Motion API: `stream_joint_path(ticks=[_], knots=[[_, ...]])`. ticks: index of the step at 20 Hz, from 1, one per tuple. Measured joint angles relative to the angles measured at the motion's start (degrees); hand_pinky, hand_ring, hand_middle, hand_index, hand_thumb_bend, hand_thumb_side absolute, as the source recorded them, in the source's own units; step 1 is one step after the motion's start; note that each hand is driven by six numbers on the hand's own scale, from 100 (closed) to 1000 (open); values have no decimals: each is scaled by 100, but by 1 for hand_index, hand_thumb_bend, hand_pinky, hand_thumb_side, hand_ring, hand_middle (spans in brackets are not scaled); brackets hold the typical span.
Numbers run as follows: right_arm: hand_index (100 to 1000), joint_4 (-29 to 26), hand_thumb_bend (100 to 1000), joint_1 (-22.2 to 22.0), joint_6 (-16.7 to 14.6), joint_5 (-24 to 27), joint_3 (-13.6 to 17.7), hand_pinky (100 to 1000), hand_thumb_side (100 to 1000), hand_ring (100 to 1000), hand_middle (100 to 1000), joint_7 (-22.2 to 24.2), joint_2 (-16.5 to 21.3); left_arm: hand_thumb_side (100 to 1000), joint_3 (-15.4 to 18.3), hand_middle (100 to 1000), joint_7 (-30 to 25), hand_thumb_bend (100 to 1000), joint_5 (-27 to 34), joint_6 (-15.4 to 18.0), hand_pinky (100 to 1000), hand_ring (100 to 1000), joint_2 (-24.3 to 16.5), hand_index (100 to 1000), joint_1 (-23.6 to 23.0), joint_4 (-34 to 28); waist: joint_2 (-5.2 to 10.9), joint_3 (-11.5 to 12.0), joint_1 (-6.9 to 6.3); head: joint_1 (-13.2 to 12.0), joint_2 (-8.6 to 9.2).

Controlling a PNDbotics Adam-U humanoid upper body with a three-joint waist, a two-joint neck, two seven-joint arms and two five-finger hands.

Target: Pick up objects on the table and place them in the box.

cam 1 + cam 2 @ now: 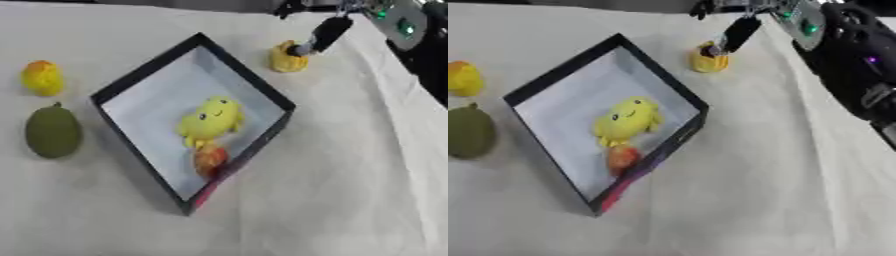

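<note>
Up past the far right corner of the box (144, 75): right hand (328, 31), reaching in from the upper right, a dark finger at the top of a small yellow object (288, 59); whether curled round it, merely resting or not touching it at all, cannot tell. Inside the box, on its pale floor: yellow smiling plush toy (211, 119), with a red-orange fruit (210, 160) touching it on the near side. Left of the box, on the white tablecloth (350, 190): yellow-orange fruit (41, 77), and nearer, just beside it, a dull green fruit (52, 131).
</note>
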State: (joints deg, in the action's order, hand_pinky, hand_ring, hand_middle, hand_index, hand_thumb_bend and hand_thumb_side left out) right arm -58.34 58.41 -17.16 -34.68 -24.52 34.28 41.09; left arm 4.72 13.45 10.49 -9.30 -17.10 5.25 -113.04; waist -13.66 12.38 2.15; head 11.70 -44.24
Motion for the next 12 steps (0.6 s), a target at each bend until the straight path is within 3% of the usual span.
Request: stream_joint_path(ticks=[12], knots=[[951,716,458,-52,-122,-671,336,953,574,923,846,-240,-185,946,1,738,-1,136,-41,-5,890,720,0,828,87,-32,-160,105,59,156,0]])
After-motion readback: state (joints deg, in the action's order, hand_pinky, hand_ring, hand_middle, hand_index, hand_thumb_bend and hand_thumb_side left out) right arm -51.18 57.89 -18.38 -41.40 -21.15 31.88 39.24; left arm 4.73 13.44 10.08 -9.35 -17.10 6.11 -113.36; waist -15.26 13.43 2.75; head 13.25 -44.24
